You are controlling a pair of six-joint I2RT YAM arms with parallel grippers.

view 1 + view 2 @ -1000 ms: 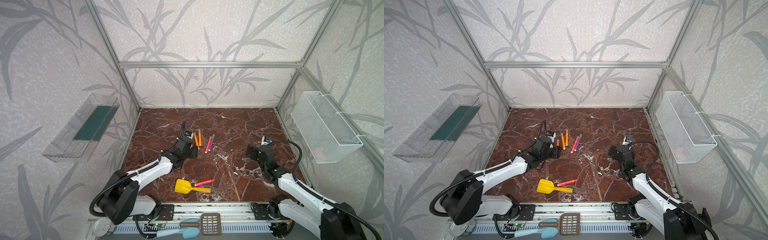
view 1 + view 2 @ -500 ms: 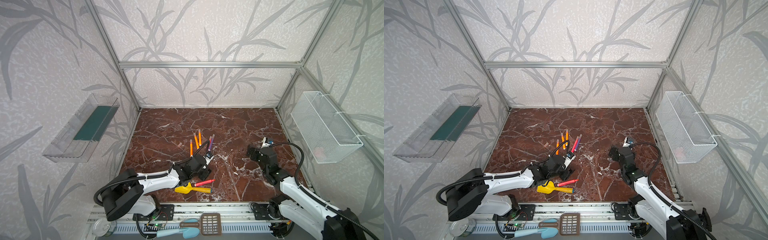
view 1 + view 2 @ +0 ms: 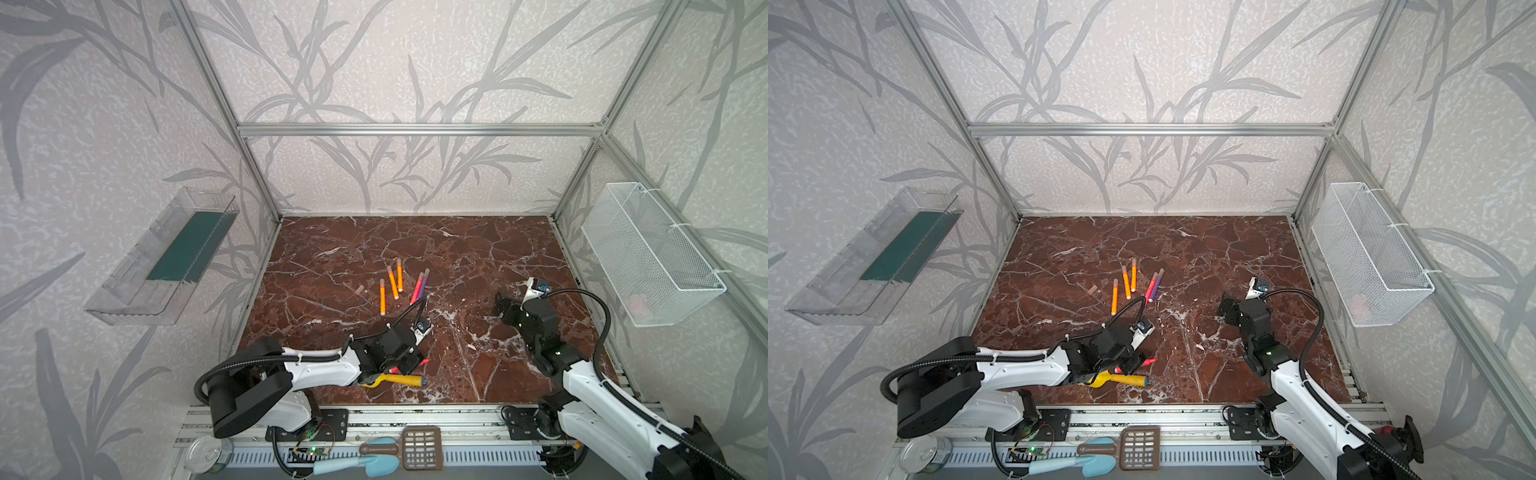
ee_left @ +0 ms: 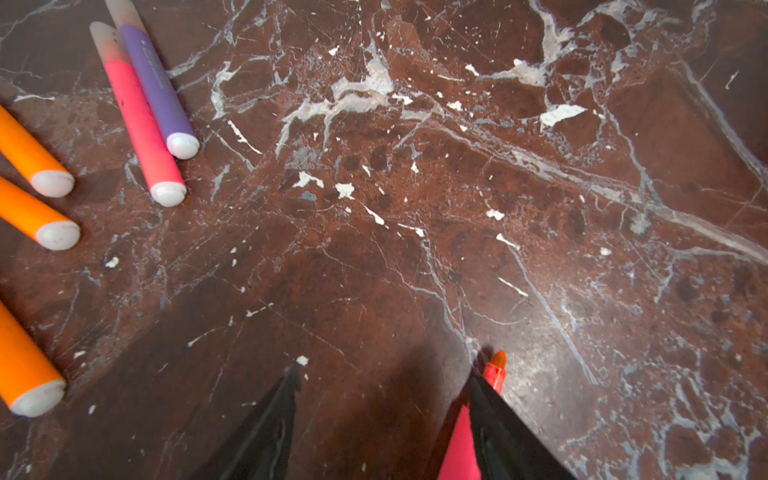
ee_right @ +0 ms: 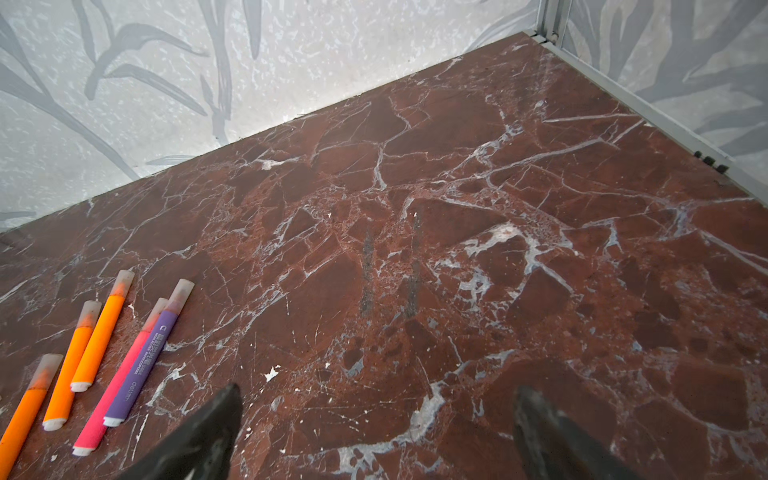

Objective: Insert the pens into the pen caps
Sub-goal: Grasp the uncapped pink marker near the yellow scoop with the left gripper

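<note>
Five pens lie side by side mid-table, each with a pale pen cap on its far end: three orange pens (image 3: pixel 392 282), a pink-red pen (image 3: pixel 417 287) and a purple pen (image 3: pixel 423 284). In both top views one loose pen cap (image 3: pixel 359 289) (image 3: pixel 1092 289) lies left of them. My left gripper (image 3: pixel 409 365) (image 4: pixel 382 374) is low at the front, open. An uncapped pink-red pen (image 4: pixel 459 444) (image 3: pixel 1148 362) lies between the jaws against one finger, its tip past the fingertip. My right gripper (image 3: pixel 500 303) (image 5: pixel 379 391) stands open over bare marble on the right, holding nothing.
A yellow toy shovel (image 3: pixel 395 379) with a blue-ended handle lies just in front of my left gripper. A white wire basket (image 3: pixel 648 257) hangs on the right wall, a clear tray (image 3: pixel 166 257) on the left wall. Spatulas (image 3: pixel 419 446) rest on the front rail.
My left gripper has come from the group of pens mid-table down to the front, over the uncapped pink-red pen by the shovel. The right arm has barely moved.
</note>
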